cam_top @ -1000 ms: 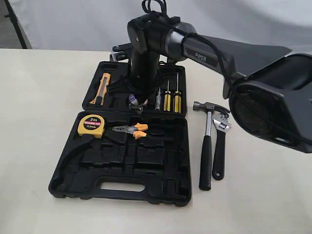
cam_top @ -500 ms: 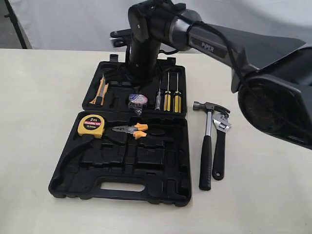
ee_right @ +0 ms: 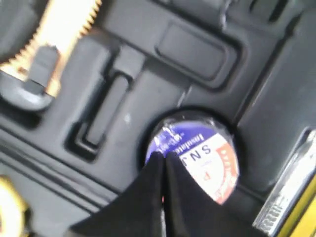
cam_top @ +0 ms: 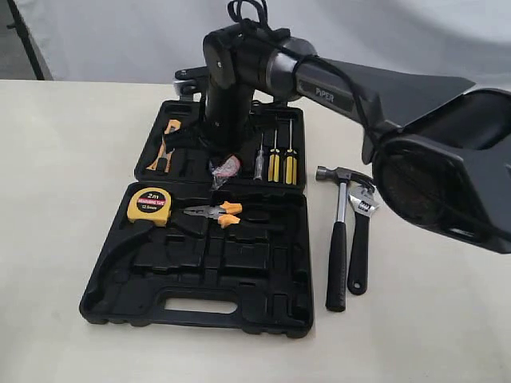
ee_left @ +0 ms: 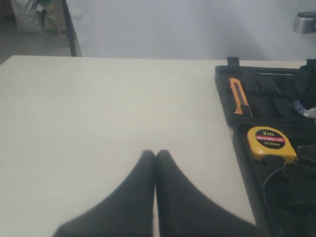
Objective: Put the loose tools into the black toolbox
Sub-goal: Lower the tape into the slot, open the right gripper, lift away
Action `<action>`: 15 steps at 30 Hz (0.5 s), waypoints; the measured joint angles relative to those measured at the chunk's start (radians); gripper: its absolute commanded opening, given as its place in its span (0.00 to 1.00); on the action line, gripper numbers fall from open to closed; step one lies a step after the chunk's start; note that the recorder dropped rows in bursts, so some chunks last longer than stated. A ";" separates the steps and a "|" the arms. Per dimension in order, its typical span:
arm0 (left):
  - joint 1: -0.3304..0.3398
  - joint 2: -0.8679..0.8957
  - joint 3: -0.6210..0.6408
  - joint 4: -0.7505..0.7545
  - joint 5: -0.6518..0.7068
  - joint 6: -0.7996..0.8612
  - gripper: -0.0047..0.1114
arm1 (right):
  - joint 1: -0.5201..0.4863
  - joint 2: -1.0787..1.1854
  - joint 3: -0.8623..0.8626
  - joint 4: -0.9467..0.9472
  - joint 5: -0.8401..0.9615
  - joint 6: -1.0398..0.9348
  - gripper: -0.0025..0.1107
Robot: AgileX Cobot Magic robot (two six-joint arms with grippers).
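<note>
The small black tape roll [ee_right: 207, 148] with its blue-red label lies in a round recess in the far half of the open black toolbox [cam_top: 200, 307]. In the exterior view the tape roll [cam_top: 226, 167] looks tilted. My right gripper [ee_right: 161, 157] is shut, and its tips rest on the blue edge of the label. The claw hammer [cam_top: 338, 239] and the adjustable wrench [cam_top: 361, 239] lie side by side on the table to the right of the box. My left gripper [ee_left: 155, 154] is shut and empty over bare table beside the box.
In the box are a yellow tape measure [cam_top: 148, 205], yellow-handled pliers [cam_top: 214, 212], yellow-handled screwdrivers [cam_top: 281, 159] and an orange utility knife [cam_top: 166, 144]. The right arm [cam_top: 319, 84] stretches across the box's far half from the right.
My right gripper stood shut at the tape roll, lifted off it, then dropped back with its fingers shut on the label. The roll now looks tilted. Hammer and wrench have not moved.
</note>
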 measured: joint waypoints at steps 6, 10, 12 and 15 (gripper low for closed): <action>0.000 0.000 0.000 0.000 0.000 0.000 0.05 | -0.002 -0.091 -0.054 0.002 0.063 0.000 0.02; 0.000 0.000 0.000 0.000 0.000 0.000 0.05 | -0.021 -0.152 -0.065 0.023 0.161 0.016 0.02; 0.000 0.000 0.000 0.000 0.000 0.000 0.05 | -0.033 -0.170 -0.042 0.049 0.168 0.011 0.02; 0.000 0.000 0.000 0.000 0.000 0.000 0.05 | -0.042 -0.219 0.049 0.058 0.180 0.006 0.02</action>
